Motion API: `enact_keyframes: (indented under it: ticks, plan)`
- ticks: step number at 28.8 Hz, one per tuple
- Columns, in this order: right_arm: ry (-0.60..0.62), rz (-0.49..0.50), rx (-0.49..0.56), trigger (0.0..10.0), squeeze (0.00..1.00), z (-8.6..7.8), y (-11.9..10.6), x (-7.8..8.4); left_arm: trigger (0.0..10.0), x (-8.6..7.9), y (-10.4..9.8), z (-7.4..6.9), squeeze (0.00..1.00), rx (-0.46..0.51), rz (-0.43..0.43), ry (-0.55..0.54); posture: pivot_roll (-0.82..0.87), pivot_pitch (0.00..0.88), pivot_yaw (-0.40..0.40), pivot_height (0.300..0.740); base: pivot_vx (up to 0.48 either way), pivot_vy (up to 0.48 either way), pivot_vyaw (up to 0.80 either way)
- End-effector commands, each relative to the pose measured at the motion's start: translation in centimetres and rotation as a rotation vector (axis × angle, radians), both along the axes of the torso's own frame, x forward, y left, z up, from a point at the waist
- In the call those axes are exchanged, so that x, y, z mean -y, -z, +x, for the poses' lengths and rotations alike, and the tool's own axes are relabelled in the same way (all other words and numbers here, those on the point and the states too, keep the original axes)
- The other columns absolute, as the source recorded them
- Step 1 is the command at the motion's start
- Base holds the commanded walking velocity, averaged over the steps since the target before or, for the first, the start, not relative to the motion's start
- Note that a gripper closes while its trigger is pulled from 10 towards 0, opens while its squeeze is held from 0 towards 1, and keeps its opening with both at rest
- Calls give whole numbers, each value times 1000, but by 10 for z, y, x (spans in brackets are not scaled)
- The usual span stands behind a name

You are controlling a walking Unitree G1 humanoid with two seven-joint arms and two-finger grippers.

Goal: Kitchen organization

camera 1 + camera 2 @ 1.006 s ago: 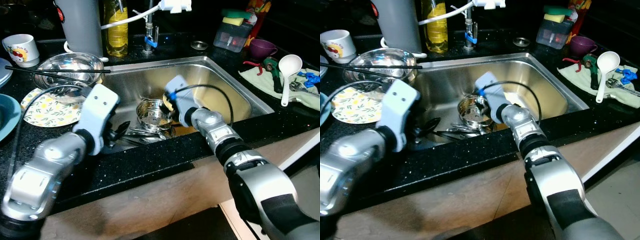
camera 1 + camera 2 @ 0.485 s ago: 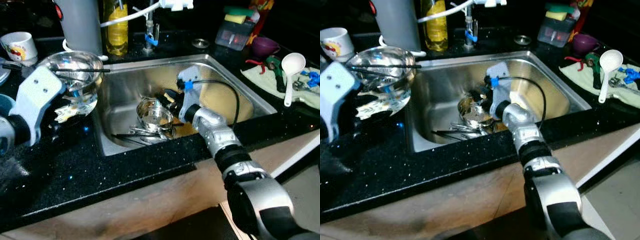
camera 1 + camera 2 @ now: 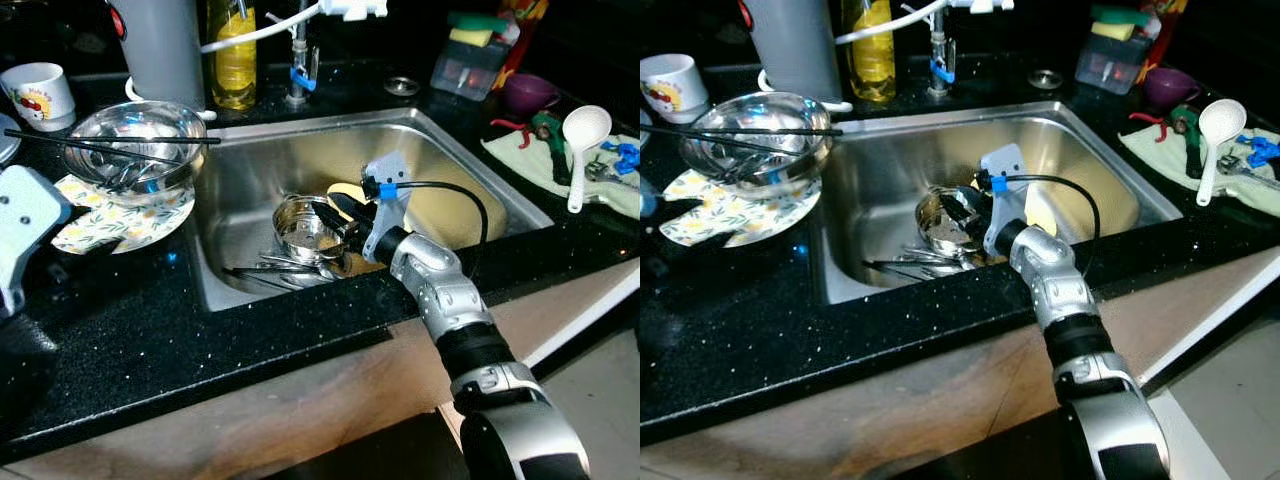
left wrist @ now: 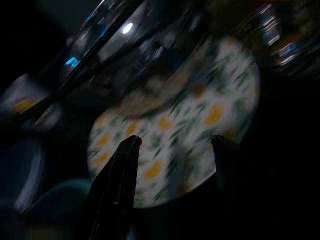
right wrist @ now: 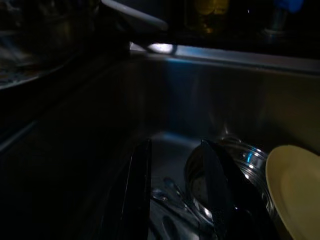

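Note:
A small steel pot [image 3: 303, 228] stands in the sink [image 3: 260, 165] over a pile of cutlery [image 3: 272, 270], with a pale yellow plate [image 3: 445, 212] lying beside it. My right gripper [image 3: 342, 213] points nearly level over the sink, above the pot; its wrist view shows the fingers [image 5: 136, 200] open, with the pot [image 5: 247, 160] and the yellow plate [image 5: 295, 190] just ahead. My left gripper [image 4: 172, 150] is open and empty above the floral plate [image 4: 200, 115] on the left counter. On that plate [image 3: 120, 222] stands a steel bowl [image 3: 130, 145] with black chopsticks across it.
A mug [image 3: 40, 95], a grey canister [image 3: 160, 45], an oil bottle [image 3: 232, 55] and the faucet [image 3: 297, 70] line the back. To the right are a sponge box [image 3: 468, 65], a purple cup [image 3: 525, 95] and a white ladle [image 3: 582, 135] on a green cloth.
My left arm has pulled out of the sink and swung left over the counter by the floral plate. The right gripper has stayed over the sink, turning slightly above the pot.

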State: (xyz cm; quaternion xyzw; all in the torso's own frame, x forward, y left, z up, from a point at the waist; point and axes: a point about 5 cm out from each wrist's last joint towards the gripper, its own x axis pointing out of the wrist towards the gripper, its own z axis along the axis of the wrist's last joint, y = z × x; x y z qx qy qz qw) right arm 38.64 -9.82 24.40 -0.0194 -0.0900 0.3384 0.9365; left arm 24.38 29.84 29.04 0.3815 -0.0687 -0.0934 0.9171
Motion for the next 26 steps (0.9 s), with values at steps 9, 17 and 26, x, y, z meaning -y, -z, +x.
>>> enact_keyframes:
  ticks: [9,17,26]
  plan:
    - [-16,4,-38,10000,0,-8,5,-5,10000,-7,4,-5,0,207,178,-220,29,186,-72,740,0,0,0]
    - [-19,1,-49,10000,0,-12,5,-7,10000,-2,0,-11,0,380,268,-248,28,196,-69,740,0,0,0]
    - [-17,-9,-68,10000,0,-15,8,-7,10000,-37,19,-22,0,349,315,-495,32,200,-72,740,0,0,0]
